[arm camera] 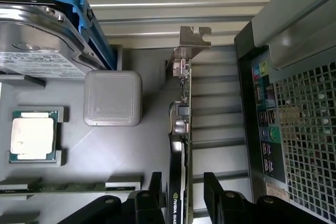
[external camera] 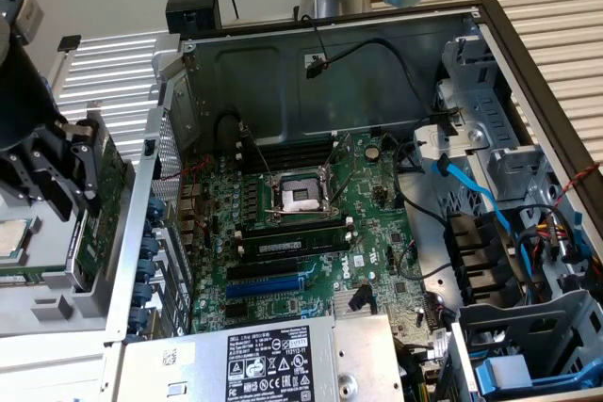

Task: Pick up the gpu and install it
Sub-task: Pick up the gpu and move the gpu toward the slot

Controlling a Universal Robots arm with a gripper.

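Note:
The gpu (arm camera: 181, 129) stands on its edge in a grey parts tray (arm camera: 136, 150), with its metal bracket at the far end and a black shroud with a pale logo on one face. In the exterior view the gpu (external camera: 99, 214) shows its green board just outside the computer case, at the exterior view's left. My gripper (arm camera: 182, 192) is open and straddles the card, one black finger on each side with a small gap to it. In the exterior view the gripper (external camera: 66, 171) sits low over the tray beside the case wall.
The tray also holds a hard drive in a blue bracket (arm camera: 37, 30), a CPU (arm camera: 32, 136), a grey square block (arm camera: 112, 98) and a memory stick (arm camera: 68, 186). The open case holds the green motherboard (external camera: 311, 233) with a blue slot (external camera: 264, 284). Its perforated rear wall (arm camera: 304, 129) stands close beside the card.

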